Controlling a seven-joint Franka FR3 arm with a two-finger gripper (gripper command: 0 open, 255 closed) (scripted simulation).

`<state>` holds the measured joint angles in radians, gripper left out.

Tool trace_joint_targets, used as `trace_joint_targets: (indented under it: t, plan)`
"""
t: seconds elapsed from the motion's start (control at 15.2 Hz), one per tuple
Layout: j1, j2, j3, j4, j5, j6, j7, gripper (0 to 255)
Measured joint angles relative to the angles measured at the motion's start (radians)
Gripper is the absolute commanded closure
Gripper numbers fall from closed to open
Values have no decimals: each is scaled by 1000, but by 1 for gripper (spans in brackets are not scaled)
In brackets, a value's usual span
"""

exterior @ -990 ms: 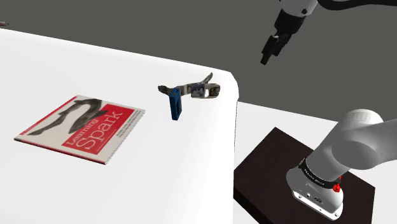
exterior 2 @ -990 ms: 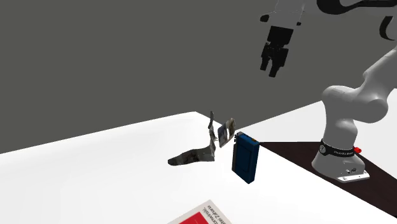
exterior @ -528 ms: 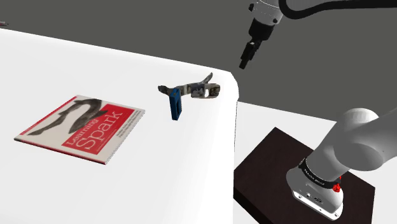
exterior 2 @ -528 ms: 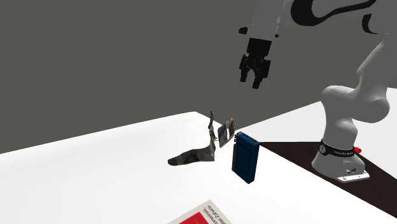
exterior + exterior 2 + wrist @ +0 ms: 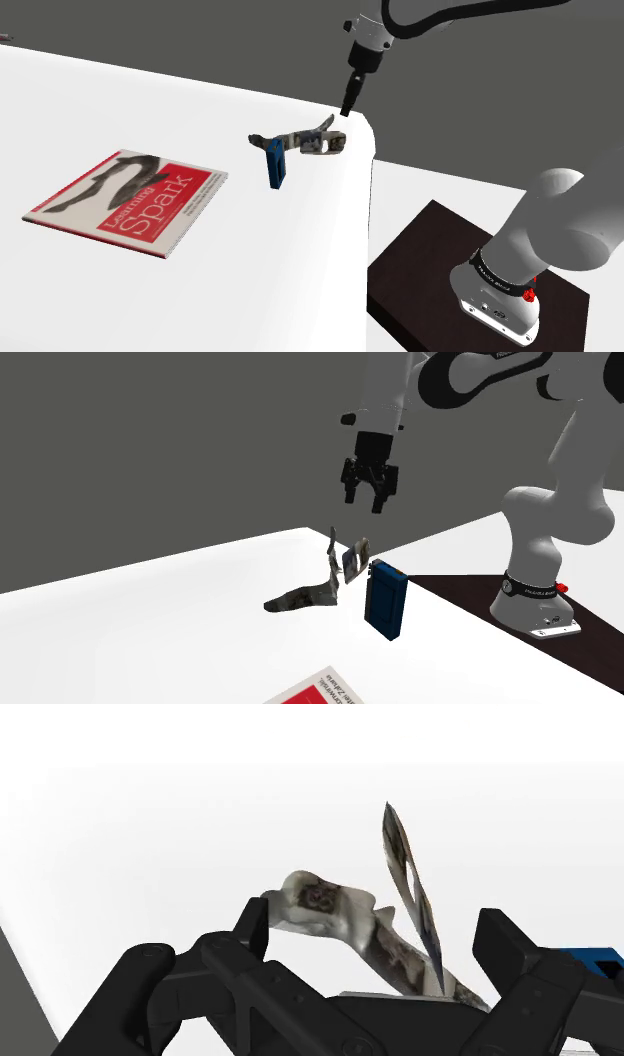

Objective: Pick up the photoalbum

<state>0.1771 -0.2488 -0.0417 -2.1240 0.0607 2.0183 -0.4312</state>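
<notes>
1. Shoulder view: the gripper (image 5: 345, 106) hangs pointing down above the far corner of the table (image 5: 200, 285), apparently lined up for a grasp from above. The photoalbum (image 5: 305, 142) lies splayed open just below it, with a blue box (image 5: 275, 164) beside it.
2. Second exterior view: the jaws stand apart and empty, clear above the album.
3. Wrist view: the album's raised leaf stands between the fingers (image 5: 253, 926), touching neither.
</notes>
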Motion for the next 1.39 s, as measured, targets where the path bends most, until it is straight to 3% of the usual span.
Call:
trace_joint_targets:
  t: [0.66, 1.19, 1.25, 1.39]
  plan:
    - [76, 314, 32, 252, 145, 24, -298, 0]
    - [79, 358, 38, 208, 167, 106, -345, 0]
    - [79, 361, 38, 206, 167, 111, -346, 255]
    - [79, 363, 38, 206, 168, 114, -347, 255]
